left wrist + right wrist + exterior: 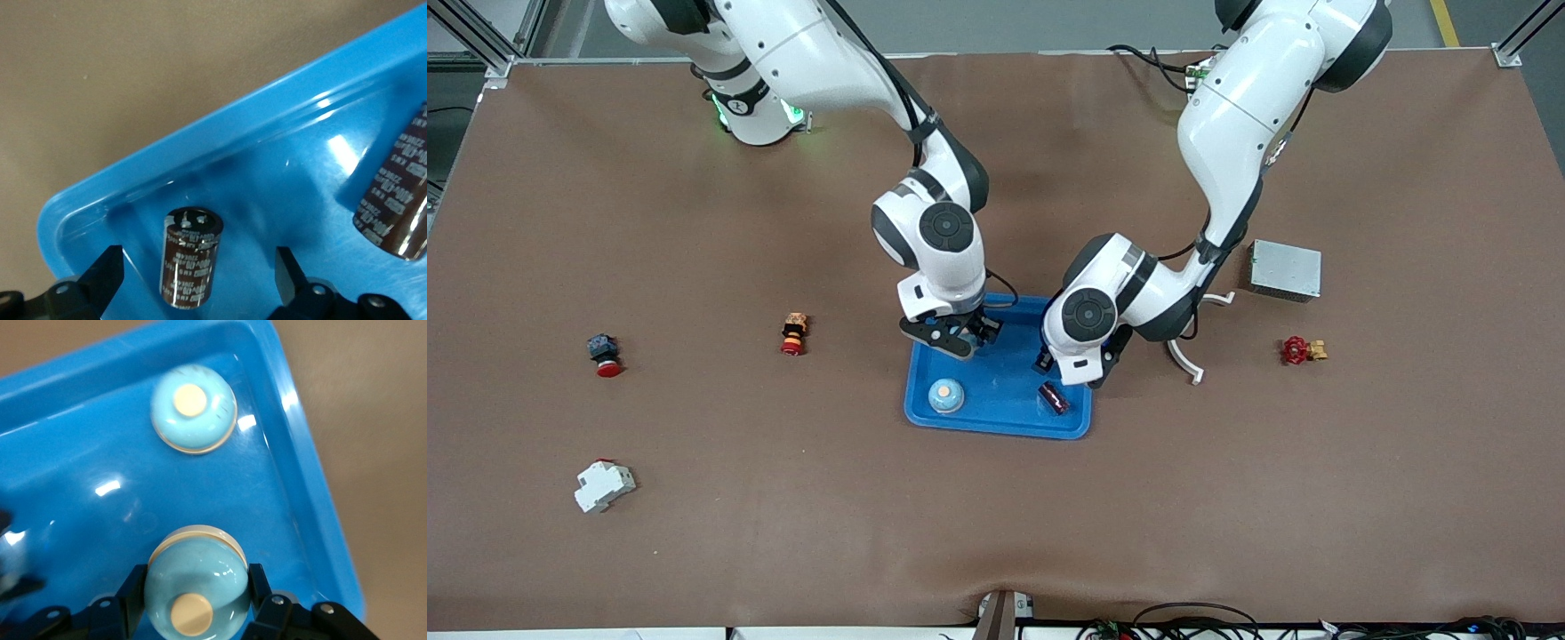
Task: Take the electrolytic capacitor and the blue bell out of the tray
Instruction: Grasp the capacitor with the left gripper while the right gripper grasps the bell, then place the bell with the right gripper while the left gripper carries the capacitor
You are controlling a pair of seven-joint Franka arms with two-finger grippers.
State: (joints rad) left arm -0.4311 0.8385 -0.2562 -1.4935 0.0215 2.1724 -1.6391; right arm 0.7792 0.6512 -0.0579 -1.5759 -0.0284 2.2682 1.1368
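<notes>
A blue tray (996, 425) lies mid-table. My right gripper (197, 572) (960, 341) hangs over the tray's end toward the right arm, shut on a pale blue bell (197, 583) with a cream button. A second bell (193, 410) (946, 396) rests in the tray, nearer the front camera. My left gripper (193, 260) (1064, 364) is low over the tray's other end, open. A brown capacitor (191, 257) lies between its fingers (101, 272), apart from both. Another capacitor (402, 200) lies beside it. In the front view one capacitor (1054, 397) shows.
Toward the right arm's end lie a red-and-orange button switch (793, 333), a dark switch with a red button (603, 354) and a white breaker (603, 485). Toward the left arm's end are a grey metal box (1285, 270), a red valve (1302, 350) and a white hook (1184, 359).
</notes>
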